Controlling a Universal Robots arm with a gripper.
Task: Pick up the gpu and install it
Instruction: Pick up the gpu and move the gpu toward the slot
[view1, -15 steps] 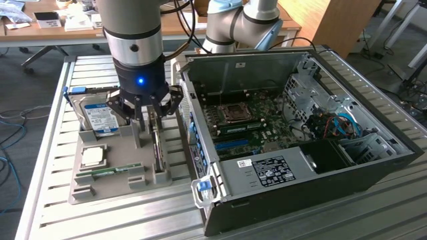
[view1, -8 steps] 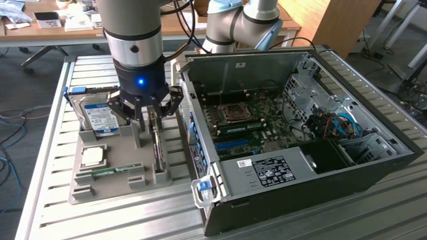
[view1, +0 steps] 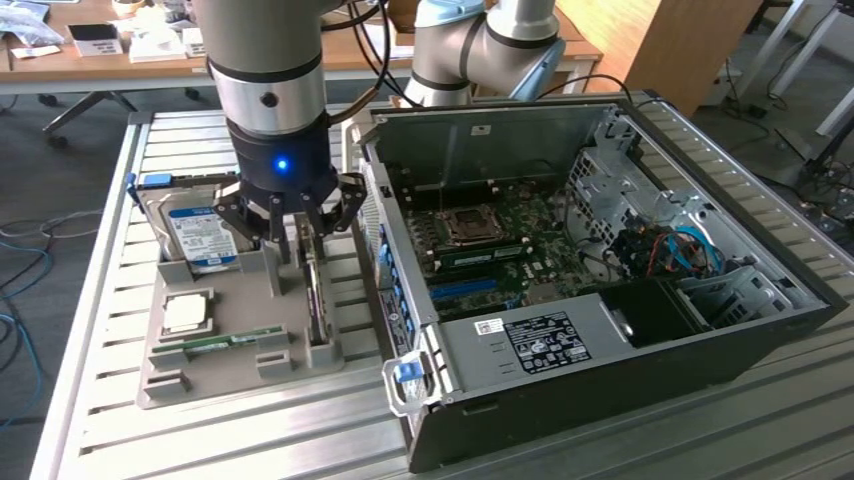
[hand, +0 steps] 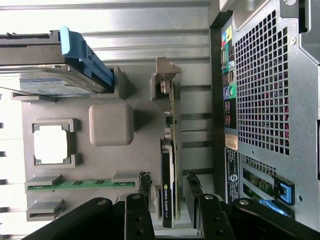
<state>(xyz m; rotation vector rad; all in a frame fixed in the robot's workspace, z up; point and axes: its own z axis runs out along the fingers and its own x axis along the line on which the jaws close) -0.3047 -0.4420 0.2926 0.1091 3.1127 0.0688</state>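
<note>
Low over a gray tray (view1: 214, 372) (hand: 85, 105), pointing straight down: the gripper (view1: 300, 232) (hand: 169, 182). Open about halfway. Nothing held.

Right under the gripper, between its two fingers (hand: 144, 187): the gpu (view1: 315, 300) (hand: 170, 125). Standing up on its thin edge in a slot of the tray. Dark fan part nearest the fingers, shiny metal end farthest from them. A little gap on each side of the card in the wrist view, so no squeeze yet and, as far as can be told, no touch.

Close beside the gripper, away from the computer: a silver hard drive (view1: 200, 235) (hand: 50, 82) with a blue and white sticker, standing in the same tray. A bit farther from the gripper, also in the tray: a square chip (view1: 184, 313) (hand: 52, 144) and a thin green memory stick (view1: 220, 343) (hand: 80, 184).

On the gripper's other side, very near: the computer (view1: 747, 330) (hand: 265, 75), lying with its side open. Inside, well apart from the gripper: the green board (view1: 521, 250) with its slots.

So, only at the start. Lined up over the card and ready to grab, by the look of it. Not done: closing on the card, lifting it out of the tray, carrying it over to the computer, pushing it into the board.
</note>
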